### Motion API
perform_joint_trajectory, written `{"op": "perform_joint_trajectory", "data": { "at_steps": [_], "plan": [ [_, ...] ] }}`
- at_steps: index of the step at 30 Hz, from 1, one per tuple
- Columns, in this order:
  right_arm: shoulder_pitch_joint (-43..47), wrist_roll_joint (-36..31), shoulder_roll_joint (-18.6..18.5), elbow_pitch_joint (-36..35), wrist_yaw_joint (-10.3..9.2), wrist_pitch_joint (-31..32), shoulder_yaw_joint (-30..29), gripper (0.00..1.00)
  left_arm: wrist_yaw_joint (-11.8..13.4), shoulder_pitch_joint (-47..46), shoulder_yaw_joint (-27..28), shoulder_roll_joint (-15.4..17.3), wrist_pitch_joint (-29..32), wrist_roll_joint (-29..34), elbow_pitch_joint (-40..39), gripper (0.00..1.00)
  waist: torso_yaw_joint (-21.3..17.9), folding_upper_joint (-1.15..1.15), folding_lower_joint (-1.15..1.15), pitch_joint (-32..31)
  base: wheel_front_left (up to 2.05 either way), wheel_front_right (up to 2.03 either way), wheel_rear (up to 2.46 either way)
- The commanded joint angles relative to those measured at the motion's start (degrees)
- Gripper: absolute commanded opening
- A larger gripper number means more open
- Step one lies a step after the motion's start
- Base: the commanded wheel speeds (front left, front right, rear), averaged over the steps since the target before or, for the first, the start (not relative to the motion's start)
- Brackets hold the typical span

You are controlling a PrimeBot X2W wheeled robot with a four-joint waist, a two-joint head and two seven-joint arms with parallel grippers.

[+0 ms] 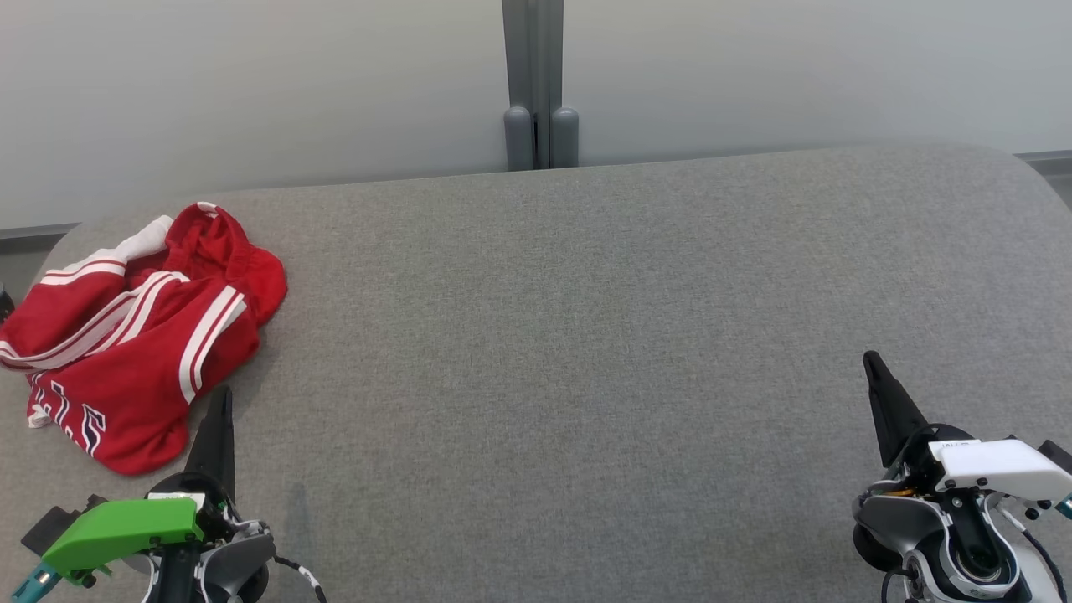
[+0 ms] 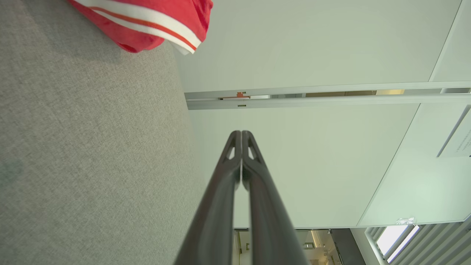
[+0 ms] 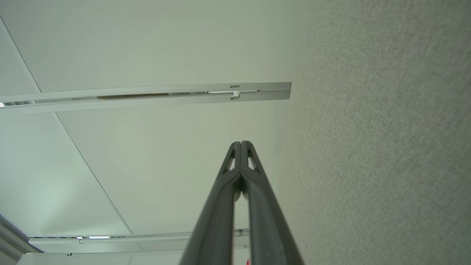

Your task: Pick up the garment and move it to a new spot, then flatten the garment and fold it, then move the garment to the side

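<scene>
The left gripper (image 1: 223, 400) has its two long dark fingers pressed together into one tapered blade, empty, near the worktop's front left corner. The right gripper (image 1: 873, 365) is likewise closed on nothing, near the front right corner. The wrist views show what the head view does not: each finger is smooth matte plastic with a small triangular cut-out behind the tip, left (image 2: 241, 134) and right (image 3: 241, 144).

The worktop (image 1: 586, 335) is covered in coarse grey woven cloth, with rounded far corners. The garment (image 1: 142, 335) lies crumpled at its far left corner, just beside the left gripper's tip. It is soft red jersey with white stripes. The head view shows white lettering on it, while the left wrist view catches a striped fold (image 2: 147, 22).
</scene>
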Motion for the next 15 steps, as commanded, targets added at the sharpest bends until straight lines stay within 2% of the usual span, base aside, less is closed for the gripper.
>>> {"op": "perform_joint_trajectory", "data": {
  "at_steps": [1,3,4,11,15],
  "plan": [
    [-0.35,-0.2,-0.04,0.07,0.05,0.13,0.02,0.0,-0.27,-0.83,0.06,0.14,0.09,0.32,0.01,0.0,0.0,0.0,0.0,0.0,0.0,0.0,0.0],
    [-0.35,-0.2,-0.04,0.07,0.05,0.13,0.02,0.0,-0.27,-0.83,0.06,0.14,0.09,0.32,0.02,0.0,0.0,0.0,0.0,0.0,0.0,0.0,0.0],
    [0.0,0.0,0.0,0.02,0.0,0.0,0.0,1.0,0.01,0.0,-0.01,0.0,-0.01,0.0,0.01,1.0,0.0,0.0,0.0,0.0,0.0,0.0,0.0],
    [1.3,-0.13,0.33,0.93,-0.01,-1.24,1.1,1.0,0.09,1.17,-1.61,-0.29,-1.24,0.11,0.88,1.0,0.01,0.0,0.0,-0.06,0.0,0.0,0.0],
    [1.57,-2.36,0.3,0.47,0.0,-2.42,1.52,1.0,0.07,1.21,-2.74,-0.25,-2.43,1.72,0.24,1.0,0.06,0.0,0.0,-0.13,0.0,0.0,0.0]
  ]
}}
